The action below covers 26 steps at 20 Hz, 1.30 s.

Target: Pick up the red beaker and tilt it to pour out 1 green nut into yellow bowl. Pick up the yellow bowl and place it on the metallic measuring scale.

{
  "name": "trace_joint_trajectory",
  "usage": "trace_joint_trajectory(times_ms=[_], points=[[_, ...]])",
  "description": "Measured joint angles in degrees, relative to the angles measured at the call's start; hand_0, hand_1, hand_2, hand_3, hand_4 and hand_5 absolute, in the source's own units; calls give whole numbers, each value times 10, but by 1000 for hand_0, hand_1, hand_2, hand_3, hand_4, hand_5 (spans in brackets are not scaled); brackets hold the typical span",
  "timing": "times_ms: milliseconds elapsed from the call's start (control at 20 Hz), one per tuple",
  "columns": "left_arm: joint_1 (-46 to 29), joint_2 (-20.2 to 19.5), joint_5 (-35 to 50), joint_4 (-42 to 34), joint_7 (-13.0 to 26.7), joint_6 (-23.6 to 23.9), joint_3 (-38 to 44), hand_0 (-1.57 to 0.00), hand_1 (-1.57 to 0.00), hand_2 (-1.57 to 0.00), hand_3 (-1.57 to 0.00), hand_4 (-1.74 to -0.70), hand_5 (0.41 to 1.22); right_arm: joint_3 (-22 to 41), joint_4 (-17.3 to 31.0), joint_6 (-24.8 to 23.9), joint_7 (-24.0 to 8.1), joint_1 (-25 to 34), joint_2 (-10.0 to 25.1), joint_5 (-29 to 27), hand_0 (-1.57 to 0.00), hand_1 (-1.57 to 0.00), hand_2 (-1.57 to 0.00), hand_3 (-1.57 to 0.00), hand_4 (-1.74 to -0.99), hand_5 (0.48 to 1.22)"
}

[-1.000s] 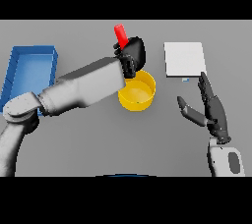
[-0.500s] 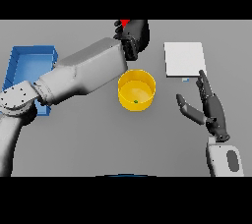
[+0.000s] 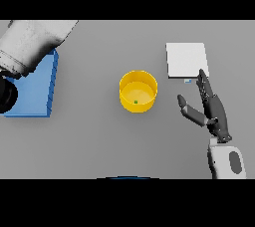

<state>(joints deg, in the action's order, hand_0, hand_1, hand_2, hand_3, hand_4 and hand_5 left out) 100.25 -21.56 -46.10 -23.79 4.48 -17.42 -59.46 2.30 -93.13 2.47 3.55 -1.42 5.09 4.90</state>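
Right hand (image 3: 211,109) upright with fingers straight, right of yellow bowl (image 3: 138,91) holding green nut (image 3: 135,102), left arm (image 3: 30,47) far left, its fingers unseen

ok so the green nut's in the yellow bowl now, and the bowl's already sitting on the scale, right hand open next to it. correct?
Not quite. The head view shows the green nut inside the yellow bowl, and the right hand open beside it, but the bowl stands on the grey table, left of the metallic scale and apart from it. Nothing is on the scale yet.
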Motion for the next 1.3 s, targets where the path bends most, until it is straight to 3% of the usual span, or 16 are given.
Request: trace_joint_trajectory(times_ms=[100, 250, 350, 650, 950, 1050, 1150, 1300], points=[[-8, -44, 83, 53, 26, 8, 76, -1571, -1545, -1544, -1453, -1658, 1218, -1, -1, 3, 3, 1, 8, 1, 1, 1, 1, 1, -1306, 651], [-36, -80, 179, 101, 51, 44, 147, -1571, -1558, -1557, -1393, -1698, 1220, 5, 7, 4, 14, 8, 9, 9, 1, 1, 1, 1, -1307, 651], [-63, -105, 224, 106, 56, 82, 172, -1571, -1563, -1562, -1403, -1714, 1220, 7, 11, 4, 28, 10, 14, 17, 1, 1, 1, 1, -1301, 652], [-161, -152, 340, 98, 128, 160, 218, -1571, -1569, -1569, -1465, -1734, 1221, 10, 9, 7, 7, 12, 4, 7, 1, 1, 1, 1, -1275, 656], [-303, -168, 457, 45, 202, 227, 251, -1571, -1570, -1570, -1449, -1739, 1221, 11, 17, 6, 17, 7, 9, 14, 1, 1, 1, 1, -1303, 682], [-358, -173, 498, 1, 215, 253, 260, -1571, -1571, -1571, -1493, -1740, 1221, 13, 13, 6, 19, 8, 10, 16, 1, 1, 1, 1, -1302, 693], [-392, -184, 518, -39, 253, 279, 257, -1571, -1571, -1571, -1521, -1740, 1221, 18, 12, 7, 26, 3, 11, 21, 1, 1, 1, 1, -1304, 707], [-455, -222, 535, -135, 280, 317, 243, -1571, -1571, -1571, -1415, -1740, 1221, 14, 13, 6, 24, 9, 15, 21, 1, 1, 1, 1, -1309, 720]])
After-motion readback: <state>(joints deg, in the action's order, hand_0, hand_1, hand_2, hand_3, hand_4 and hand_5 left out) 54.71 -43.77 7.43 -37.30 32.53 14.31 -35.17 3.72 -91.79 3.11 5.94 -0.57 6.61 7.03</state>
